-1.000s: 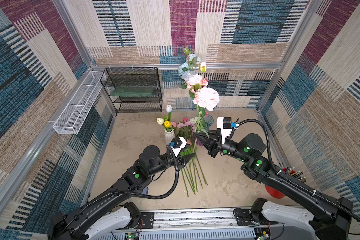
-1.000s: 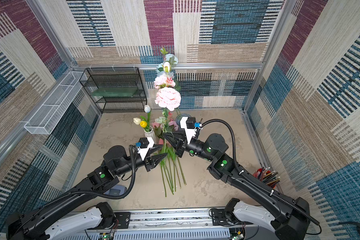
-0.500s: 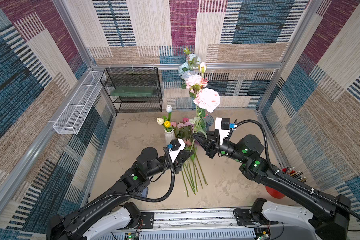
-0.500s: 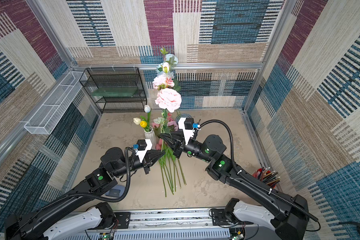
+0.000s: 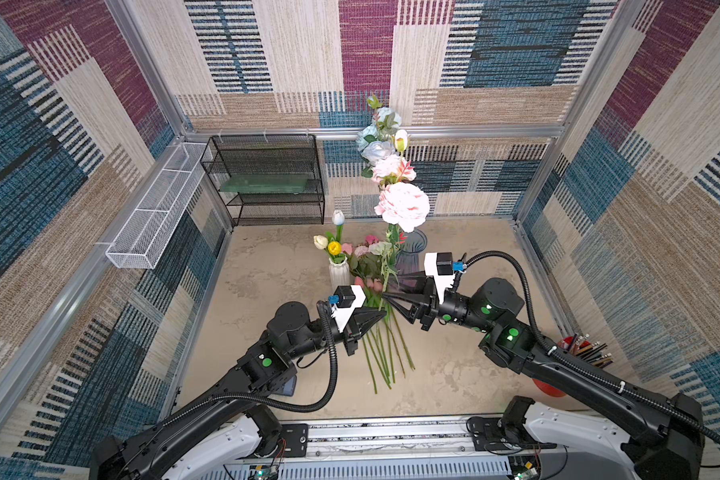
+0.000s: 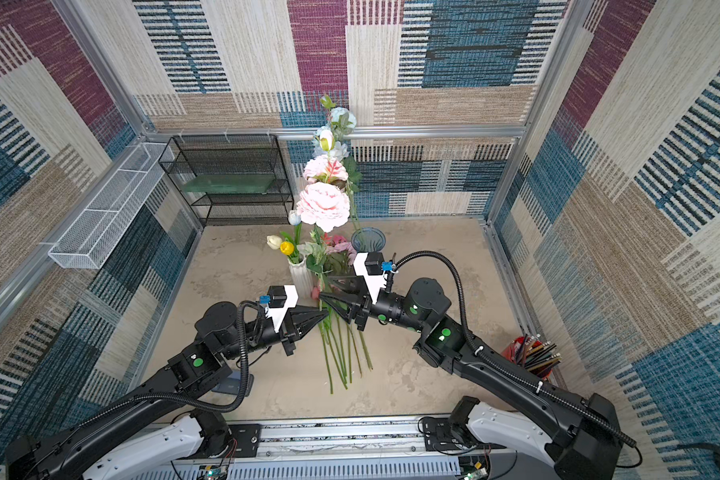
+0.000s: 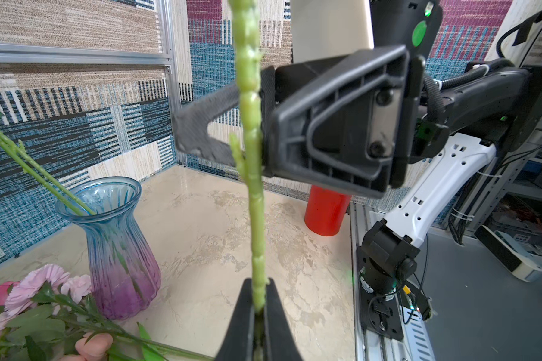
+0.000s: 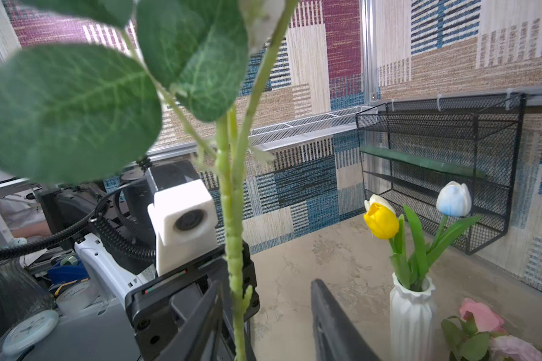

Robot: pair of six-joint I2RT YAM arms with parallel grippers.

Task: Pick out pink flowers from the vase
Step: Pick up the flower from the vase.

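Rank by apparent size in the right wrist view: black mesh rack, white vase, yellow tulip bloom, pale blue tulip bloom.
1. black mesh rack
2. white vase, its base cut off by the frame edge
3. yellow tulip bloom and pale blue tulip bloom: too alike to rank

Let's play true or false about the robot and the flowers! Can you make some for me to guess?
1. The left pincer is squeezed shut on a green stem. True.
2. The right pincer is squeezing that stem too. False: its jaws stand apart, with the stem between them.
3. The white vase holds pink tulips. False: its tulips are yellow, white and pale blue.
4. Some pink flowers lie on the table. True.
5. The glass vase is empty. False: two green stalks lean in it.
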